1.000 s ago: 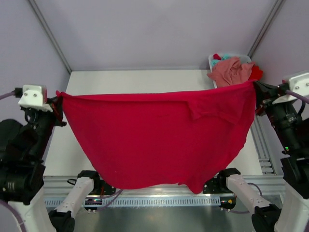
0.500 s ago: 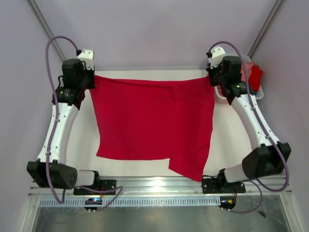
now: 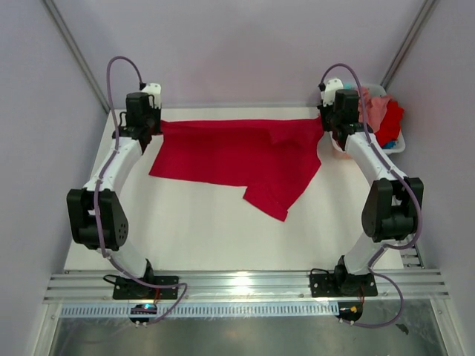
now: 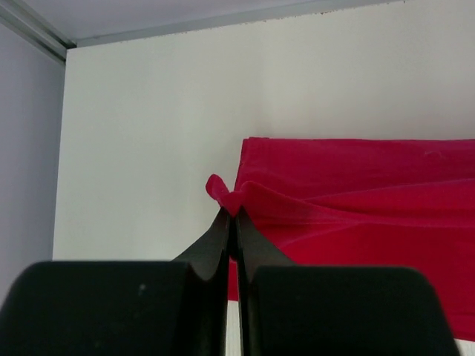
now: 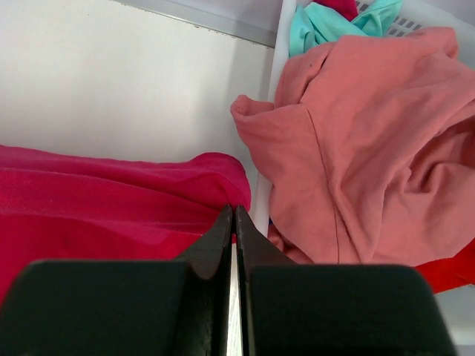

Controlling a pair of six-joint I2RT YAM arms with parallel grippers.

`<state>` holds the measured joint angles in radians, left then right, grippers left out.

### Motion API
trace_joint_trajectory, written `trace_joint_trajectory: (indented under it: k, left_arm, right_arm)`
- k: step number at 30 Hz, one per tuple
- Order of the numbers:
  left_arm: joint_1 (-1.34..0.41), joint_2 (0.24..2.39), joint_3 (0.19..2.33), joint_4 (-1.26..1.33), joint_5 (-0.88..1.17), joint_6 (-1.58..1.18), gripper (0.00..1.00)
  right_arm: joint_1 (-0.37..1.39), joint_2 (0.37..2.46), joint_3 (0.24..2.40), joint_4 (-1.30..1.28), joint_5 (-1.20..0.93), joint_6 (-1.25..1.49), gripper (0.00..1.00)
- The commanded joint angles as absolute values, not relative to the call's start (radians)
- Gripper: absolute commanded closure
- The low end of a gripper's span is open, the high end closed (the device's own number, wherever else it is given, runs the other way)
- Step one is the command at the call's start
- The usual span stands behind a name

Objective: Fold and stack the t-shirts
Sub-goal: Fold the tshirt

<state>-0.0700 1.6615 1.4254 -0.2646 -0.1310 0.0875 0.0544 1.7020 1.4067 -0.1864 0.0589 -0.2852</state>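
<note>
The bright red t-shirt [image 3: 237, 152] is held stretched over the far part of the table, with one flap trailing toward the middle. My left gripper [image 3: 157, 124] is shut on its far left corner, and the cloth bunches at the fingertips [image 4: 231, 211] in the left wrist view. My right gripper [image 3: 324, 122] is shut on the far right corner [image 5: 232, 209], right beside the basket. A salmon pink t-shirt [image 5: 356, 148] spills over the basket's rim, with a bit of teal cloth [image 5: 319, 22] behind it.
The white plastic basket [image 3: 397, 146] stands at the far right corner, holding the salmon shirt [image 3: 375, 111] and more red cloth [image 3: 391, 122]. Its rim [image 5: 276, 74] is close to my right fingers. The back wall runs just beyond both grippers.
Both arms reached from near the front to the back of the table. The red shirt went from hanging high between them to hanging lower over the far tabletop.
</note>
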Motion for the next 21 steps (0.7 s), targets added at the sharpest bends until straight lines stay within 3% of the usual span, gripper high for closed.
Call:
trace_joint_trajectory:
  k: [1, 10, 21]
  left_arm:
    - [-0.032, 1.667, 1.424, -0.124, -0.215, 0.106, 1.0]
    - [-0.026, 1.612, 1.419, -0.098, -0.245, 0.124, 1.0]
    - [-0.021, 1.252, 1.318, -0.124, -0.249, 0.126, 1.0]
  right_arm:
    - [0.025, 1.712, 1.399, -0.071, 0.15, -0.298, 0.97]
    - [0.021, 1.645, 1.427, -0.086, 0.164, -0.316, 0.97]
    - [0.021, 1.375, 1.439, -0.113, 0.183, -0.314, 0.97]
